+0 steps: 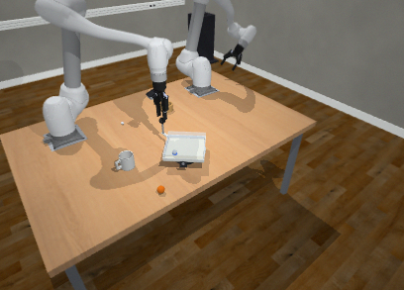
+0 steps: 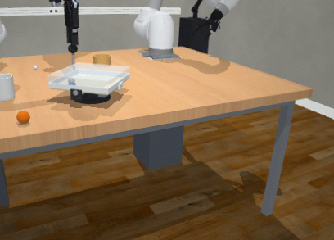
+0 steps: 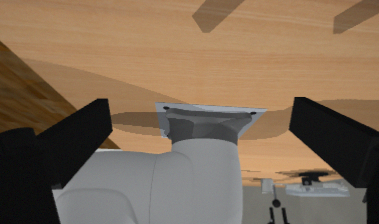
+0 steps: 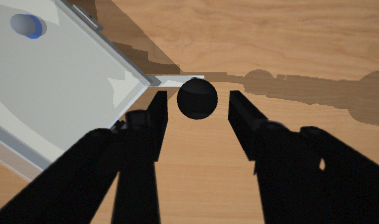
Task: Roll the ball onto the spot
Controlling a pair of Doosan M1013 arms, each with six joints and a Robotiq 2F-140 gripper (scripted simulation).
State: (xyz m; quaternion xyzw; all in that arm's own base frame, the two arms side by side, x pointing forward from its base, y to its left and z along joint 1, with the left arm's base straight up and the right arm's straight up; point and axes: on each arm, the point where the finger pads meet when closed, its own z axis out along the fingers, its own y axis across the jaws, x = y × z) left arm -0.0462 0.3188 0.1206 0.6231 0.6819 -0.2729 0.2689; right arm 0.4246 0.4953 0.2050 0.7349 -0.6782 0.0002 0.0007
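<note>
The clear-lidded plate (image 1: 192,146) (image 2: 83,88) (image 3: 317,191) (image 4: 65,80) sits on a dark round stand (image 2: 92,97) on the table, and the steel ball (image 1: 174,151) (image 2: 72,80) (image 4: 23,23) is inside, under the lid, toward one corner. The ball overlaps the blue printed spot (image 4: 38,27); whether it is centred there or at rest, I cannot tell, nor whether the plate is exactly level. The right gripper (image 1: 162,117) (image 2: 73,43) (image 4: 198,105) is above the black knob (image 1: 161,121) (image 2: 73,49) (image 4: 197,100) of the plate's upright rod, its fingers parted partway and grasping nothing. The left gripper (image 1: 228,66) (image 2: 205,33) (image 3: 200,114) is spread wide and empty, well apart from the plate. A white mug (image 1: 127,160) (image 2: 6,88) stands upright near the plate, its contents hidden; a tan round container (image 1: 170,107) (image 2: 101,60) stands farther back, its inside also unseen. An orange ball (image 1: 160,189) (image 2: 23,117) lies outside them all, near the table edge.
</note>
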